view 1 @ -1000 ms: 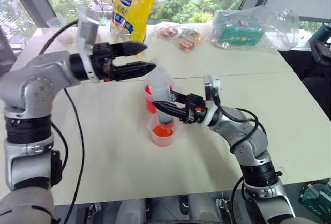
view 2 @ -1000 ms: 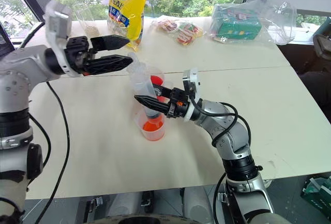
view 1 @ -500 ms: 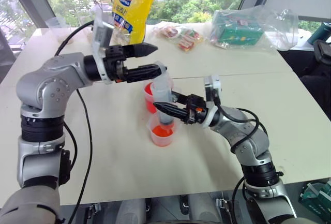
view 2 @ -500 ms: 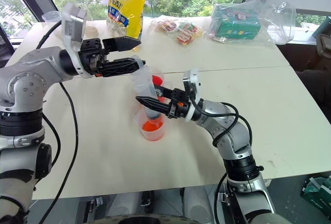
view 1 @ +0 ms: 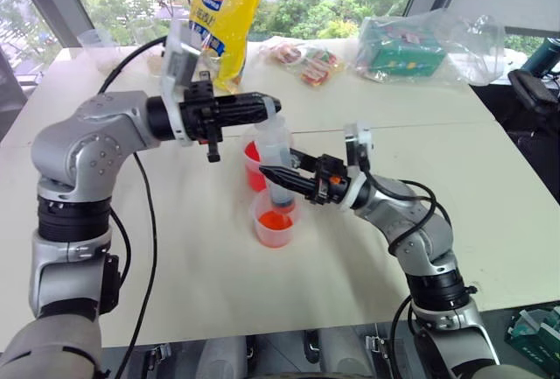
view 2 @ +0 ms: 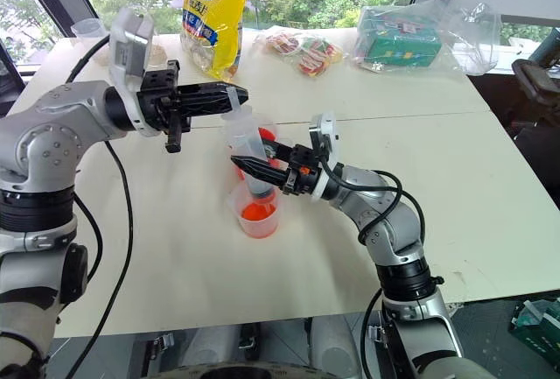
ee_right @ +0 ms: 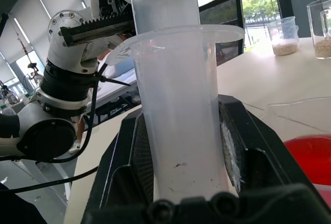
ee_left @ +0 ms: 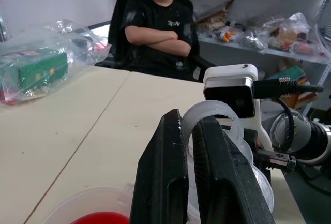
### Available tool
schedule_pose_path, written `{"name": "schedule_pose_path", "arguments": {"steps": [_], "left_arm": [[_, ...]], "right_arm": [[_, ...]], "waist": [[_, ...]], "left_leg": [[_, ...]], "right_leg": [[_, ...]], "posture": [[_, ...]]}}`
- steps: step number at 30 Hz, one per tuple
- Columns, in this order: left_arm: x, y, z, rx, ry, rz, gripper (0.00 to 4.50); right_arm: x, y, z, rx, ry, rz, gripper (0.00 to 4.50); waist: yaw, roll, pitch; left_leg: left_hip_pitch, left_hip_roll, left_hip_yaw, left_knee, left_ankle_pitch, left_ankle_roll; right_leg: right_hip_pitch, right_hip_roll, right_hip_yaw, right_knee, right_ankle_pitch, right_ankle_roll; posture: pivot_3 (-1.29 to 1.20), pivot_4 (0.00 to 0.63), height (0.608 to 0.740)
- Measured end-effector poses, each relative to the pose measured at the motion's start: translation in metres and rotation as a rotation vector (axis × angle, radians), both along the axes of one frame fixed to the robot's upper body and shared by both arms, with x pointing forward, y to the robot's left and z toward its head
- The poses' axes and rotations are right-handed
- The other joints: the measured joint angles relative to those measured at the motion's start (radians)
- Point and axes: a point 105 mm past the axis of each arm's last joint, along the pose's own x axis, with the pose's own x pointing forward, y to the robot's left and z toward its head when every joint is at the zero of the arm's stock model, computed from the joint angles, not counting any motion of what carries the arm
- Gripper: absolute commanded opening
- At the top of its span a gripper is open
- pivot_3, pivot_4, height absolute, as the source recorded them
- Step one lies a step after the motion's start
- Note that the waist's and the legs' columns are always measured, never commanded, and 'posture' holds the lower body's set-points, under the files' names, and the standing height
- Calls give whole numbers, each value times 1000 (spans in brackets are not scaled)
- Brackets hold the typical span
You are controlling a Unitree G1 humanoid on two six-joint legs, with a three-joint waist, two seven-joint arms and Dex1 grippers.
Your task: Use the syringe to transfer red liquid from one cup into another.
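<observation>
Right gripper (view 1: 278, 171), fingers clamped on the barrel of the syringe (view 1: 276, 156), holds it upright with its tip over the smaller cup (view 1: 275, 219) of orange-red liquid (view 1: 276, 221). Left gripper (view 1: 269, 104), fingers pressed together, apparently pinches the plunger top (ee_left: 213, 114), though the contact is partly hidden. Larger cup (view 1: 255, 162), with red liquid, stands on the table (view 1: 201, 248) just behind the smaller one. Yellow bag (view 1: 224, 13) and green box in plastic (view 1: 402, 51) lie at the far side.

Left hand (view 1: 267, 104) reaches level toward the right, fingers pressed together; right hand (view 1: 278, 175) points left, clamped tight.
</observation>
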Motion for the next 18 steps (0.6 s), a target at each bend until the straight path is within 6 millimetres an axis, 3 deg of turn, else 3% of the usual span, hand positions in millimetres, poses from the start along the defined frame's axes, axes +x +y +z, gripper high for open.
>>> {"name": "schedule_pose_path", "arguments": {"steps": [10,18], "left_arm": [[-6,4,-13,50,-11,13,34],[-7,9,-12,60,-39,36,34]], "right_arm": [[-1,3,-3,-21,24,19,1406],[2,9,7,-25,31,35,1406]], "waist": [[0,0,0],[0,0,0]], "left_leg": [[0,0,0,0,0,0],[0,0,0,0,0,0]], "right_leg": [[0,0,0,0,0,0],[0,0,0,0,0,0]], "posture": [[0,150,740],[0,150,740]]}}
